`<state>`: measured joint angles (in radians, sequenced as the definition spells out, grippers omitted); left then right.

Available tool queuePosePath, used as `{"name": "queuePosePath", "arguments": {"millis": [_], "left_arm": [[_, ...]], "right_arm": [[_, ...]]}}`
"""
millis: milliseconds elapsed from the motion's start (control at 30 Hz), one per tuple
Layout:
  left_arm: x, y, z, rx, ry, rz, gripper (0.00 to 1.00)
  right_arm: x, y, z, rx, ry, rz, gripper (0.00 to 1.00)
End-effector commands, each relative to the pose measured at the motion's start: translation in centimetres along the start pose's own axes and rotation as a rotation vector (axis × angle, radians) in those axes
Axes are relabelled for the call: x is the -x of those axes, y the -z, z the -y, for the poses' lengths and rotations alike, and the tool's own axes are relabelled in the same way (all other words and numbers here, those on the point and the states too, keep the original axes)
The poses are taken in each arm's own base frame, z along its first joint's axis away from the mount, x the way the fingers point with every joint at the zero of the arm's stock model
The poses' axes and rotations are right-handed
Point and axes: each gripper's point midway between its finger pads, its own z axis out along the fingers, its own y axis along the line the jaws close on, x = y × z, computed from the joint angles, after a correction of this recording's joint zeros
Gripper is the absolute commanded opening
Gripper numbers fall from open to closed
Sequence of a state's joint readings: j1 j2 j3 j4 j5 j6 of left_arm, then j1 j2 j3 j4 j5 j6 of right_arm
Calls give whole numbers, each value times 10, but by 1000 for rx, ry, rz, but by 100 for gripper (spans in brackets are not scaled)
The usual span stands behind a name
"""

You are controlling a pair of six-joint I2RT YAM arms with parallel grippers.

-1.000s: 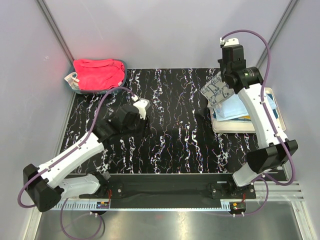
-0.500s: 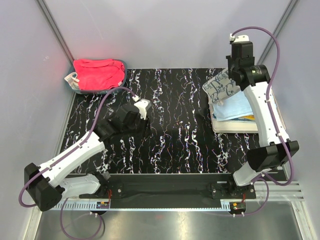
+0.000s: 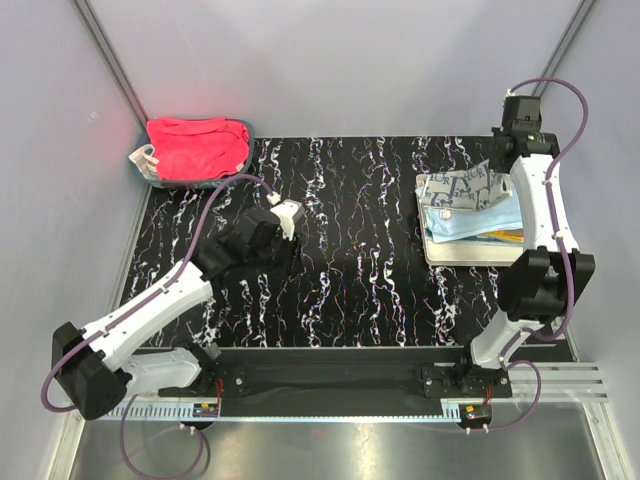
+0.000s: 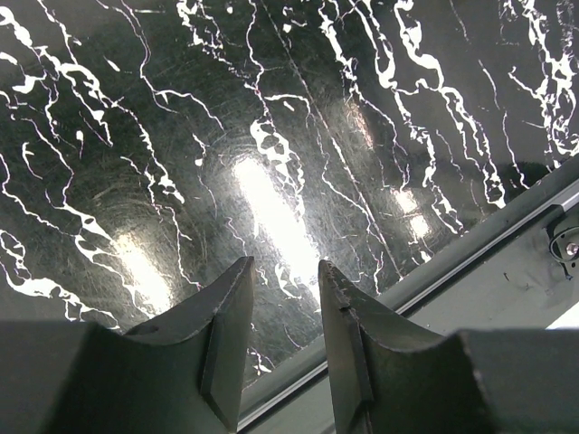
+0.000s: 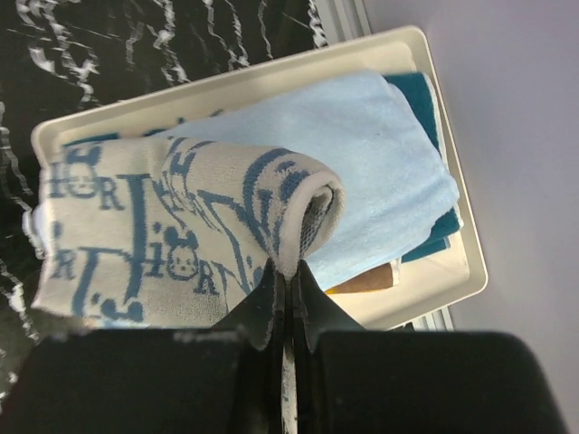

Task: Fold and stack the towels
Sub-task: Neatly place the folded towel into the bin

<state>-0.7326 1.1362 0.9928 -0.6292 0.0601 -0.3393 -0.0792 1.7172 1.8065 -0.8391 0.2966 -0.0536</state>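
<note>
Your right gripper (image 5: 288, 271) is clenched on the folded edge of the blue-printed white towel (image 5: 163, 235), over the light blue towel (image 5: 371, 154) in the cream tray (image 5: 271, 72), far right; left gripper (image 4: 285, 285) released, empty; if you drag sideways, the fold may unroll and skew the stack.

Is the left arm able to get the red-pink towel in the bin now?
Probably yes. The left tool is open and empty above the black marbled table. The red-pink cloth towel lies uncovered in the translucent teal plastic bin on that arm's side, with nothing between them.
</note>
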Motion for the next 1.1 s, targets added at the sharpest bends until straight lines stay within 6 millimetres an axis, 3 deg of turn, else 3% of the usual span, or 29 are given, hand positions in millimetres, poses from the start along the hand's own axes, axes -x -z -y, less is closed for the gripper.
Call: {"name": "queuePosePath", "arguments": {"millis": [0, 267, 367, 433, 500, 633, 767, 867, 933, 967, 1000, 1067], "left_arm": [[5, -4, 5, -36, -9, 18, 39], [1, -11, 5, -42, -5, -8, 39], [1, -12, 6, -44, -5, -11, 39], [1, -12, 6, -46, -4, -13, 39], [0, -13, 6, -45, -6, -17, 39], [-1, -14, 4, -37, -2, -18, 39], [0, -14, 3, -32, 1, -11, 39], [4, -13, 2, -18, 5, 2, 39], [11, -12, -1, 0, 10, 20, 40], [21, -10, 0, 8, 14, 37, 40], [27, -10, -5, 40, 22, 50, 41], [52, -6, -10, 85, 51, 106, 42]], "right_arm": [[1, -25, 4, 11, -57, 13, 0], [-30, -61, 35, -51, -163, -68, 0], [-44, -70, 45, -87, -197, -104, 12], [-55, -73, 57, -145, -222, -143, 27], [-59, -72, 61, -170, -240, -166, 36], [-55, -64, 67, -193, -265, -158, 61], [-42, -48, 70, -198, -312, -132, 78], [-37, -33, 52, -100, -379, -119, 81], [-19, -17, 28, 14, -422, -44, 84], [-26, -16, 17, 40, -420, -45, 86], [-15, -5, 10, 68, -451, 5, 87], [-21, 3, -32, 169, -426, 8, 87]]}}
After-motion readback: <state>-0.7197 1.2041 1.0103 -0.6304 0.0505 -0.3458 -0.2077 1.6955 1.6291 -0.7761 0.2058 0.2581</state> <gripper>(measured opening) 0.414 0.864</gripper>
